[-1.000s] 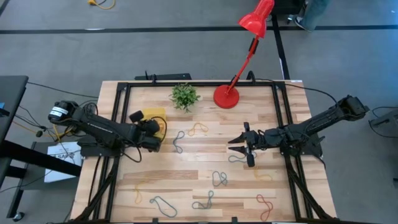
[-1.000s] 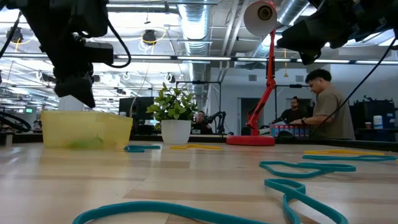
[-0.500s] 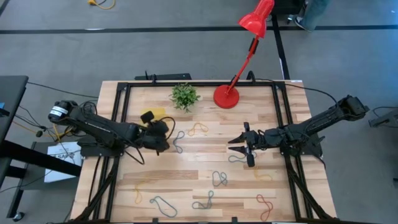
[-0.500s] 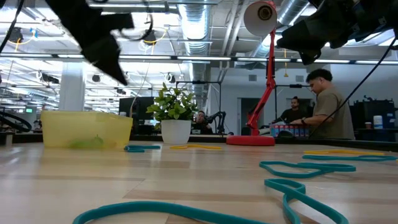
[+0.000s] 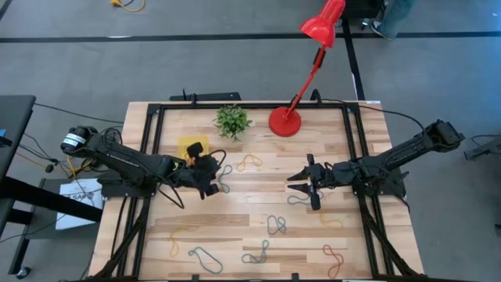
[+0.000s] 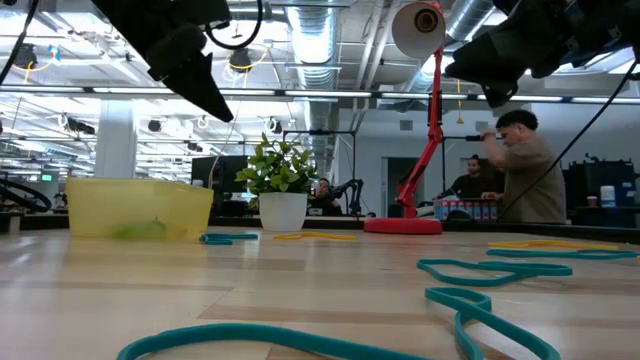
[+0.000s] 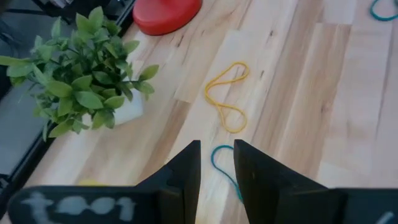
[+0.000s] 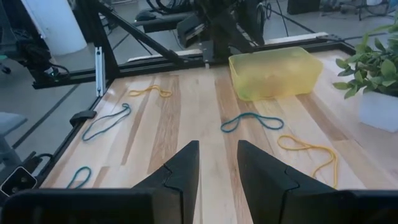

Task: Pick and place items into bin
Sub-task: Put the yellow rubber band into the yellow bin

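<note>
now past bin (image 5: 192, 146), left gripper (image 5: 210, 178)

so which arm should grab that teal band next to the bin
Left. Its gripper hangs right beside the teal band, near the yellow bin, with fingers slightly apart. The right gripper sits farther across the table.

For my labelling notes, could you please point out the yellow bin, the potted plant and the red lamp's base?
yellow bin (image 8: 273, 73), right wrist view, front wall.
potted plant (image 5: 232, 121), high view, leaves.
red lamp's base (image 5: 284, 122), high view, disc's middle.
</note>
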You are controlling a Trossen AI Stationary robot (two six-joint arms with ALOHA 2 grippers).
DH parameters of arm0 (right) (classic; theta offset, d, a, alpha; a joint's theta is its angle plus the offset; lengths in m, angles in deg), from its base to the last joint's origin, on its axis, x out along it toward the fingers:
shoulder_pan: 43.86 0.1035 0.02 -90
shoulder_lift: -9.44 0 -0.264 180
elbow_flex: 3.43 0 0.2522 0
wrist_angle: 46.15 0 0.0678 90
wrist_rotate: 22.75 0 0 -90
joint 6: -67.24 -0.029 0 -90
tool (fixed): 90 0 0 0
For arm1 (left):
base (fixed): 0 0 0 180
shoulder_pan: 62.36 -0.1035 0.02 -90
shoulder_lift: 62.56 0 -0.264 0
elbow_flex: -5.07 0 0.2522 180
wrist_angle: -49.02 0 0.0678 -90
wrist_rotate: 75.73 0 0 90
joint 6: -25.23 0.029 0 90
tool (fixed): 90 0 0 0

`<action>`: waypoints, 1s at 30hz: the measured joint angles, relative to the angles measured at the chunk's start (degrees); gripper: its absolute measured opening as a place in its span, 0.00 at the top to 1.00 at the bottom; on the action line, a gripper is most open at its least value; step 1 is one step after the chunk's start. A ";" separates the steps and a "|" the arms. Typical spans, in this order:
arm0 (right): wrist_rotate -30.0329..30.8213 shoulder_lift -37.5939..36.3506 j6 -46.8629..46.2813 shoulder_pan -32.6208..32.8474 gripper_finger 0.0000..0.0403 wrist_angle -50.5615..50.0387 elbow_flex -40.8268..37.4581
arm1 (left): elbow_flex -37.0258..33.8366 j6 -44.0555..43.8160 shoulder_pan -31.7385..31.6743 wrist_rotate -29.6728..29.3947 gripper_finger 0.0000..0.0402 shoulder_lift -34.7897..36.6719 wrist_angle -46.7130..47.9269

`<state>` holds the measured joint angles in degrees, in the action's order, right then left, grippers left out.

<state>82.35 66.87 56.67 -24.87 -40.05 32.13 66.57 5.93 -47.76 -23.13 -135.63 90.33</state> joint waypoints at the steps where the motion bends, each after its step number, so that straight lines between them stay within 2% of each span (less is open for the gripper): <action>1: 0.00 0.00 -0.36 0.00 0.75 -0.20 0.00 | 0.00 -0.37 0.20 0.09 0.78 0.01 0.19; 5: 0.00 -0.02 -8.11 0.02 0.75 -6.03 0.04 | 0.00 -3.84 2.14 -0.13 0.78 0.01 3.28; 11: 0.03 0.14 -31.26 0.02 0.75 -28.01 0.04 | 0.00 -11.10 6.04 -5.18 0.78 -0.01 7.53; 15: 0.72 2.54 -43.09 0.15 0.75 -37.69 0.04 | -0.02 -12.91 7.60 -6.60 0.78 -0.01 7.81; 19: -1.24 6.88 -44.25 0.15 0.76 -38.06 0.04 | -0.02 -13.04 7.86 -6.89 0.78 -0.01 7.76; 23: -3.66 10.11 -40.81 0.13 0.78 -35.15 0.04 | -0.04 -13.04 7.86 -6.94 0.78 -0.01 7.76; 30: -4.61 11.93 -38.45 0.01 0.81 -35.37 1.03 | -0.04 -13.00 7.85 -6.96 0.78 -0.01 7.81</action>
<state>77.73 78.80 18.22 -24.86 -75.41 33.17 66.53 -7.07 -39.91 -30.09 -135.64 98.13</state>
